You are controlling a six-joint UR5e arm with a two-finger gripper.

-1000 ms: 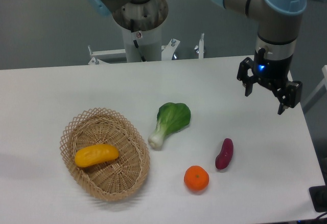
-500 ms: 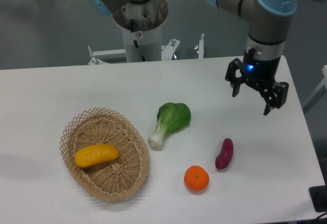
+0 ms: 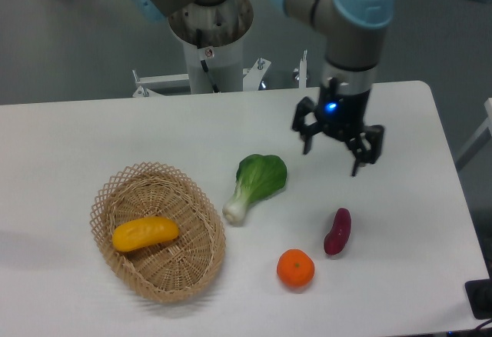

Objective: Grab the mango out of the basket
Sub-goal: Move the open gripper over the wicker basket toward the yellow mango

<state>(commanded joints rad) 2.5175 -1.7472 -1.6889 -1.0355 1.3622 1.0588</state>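
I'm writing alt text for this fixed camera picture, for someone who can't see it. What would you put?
A robot arm's open black pincer hangs above a white table, far from the yellow-orange oval mango lying in a woven tan wicker basket. Between them lies a green leafy bok choy; a round orange and a purple sweet potato sit nearer the front.

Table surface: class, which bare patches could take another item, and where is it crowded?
Bare white table lies behind the woven wicker basket holding the yellow mango, and along the right edge beyond the purple sweet potato. It is crowded mid-table: green bok choy, round orange, sweet potato, with the open black gripper above.
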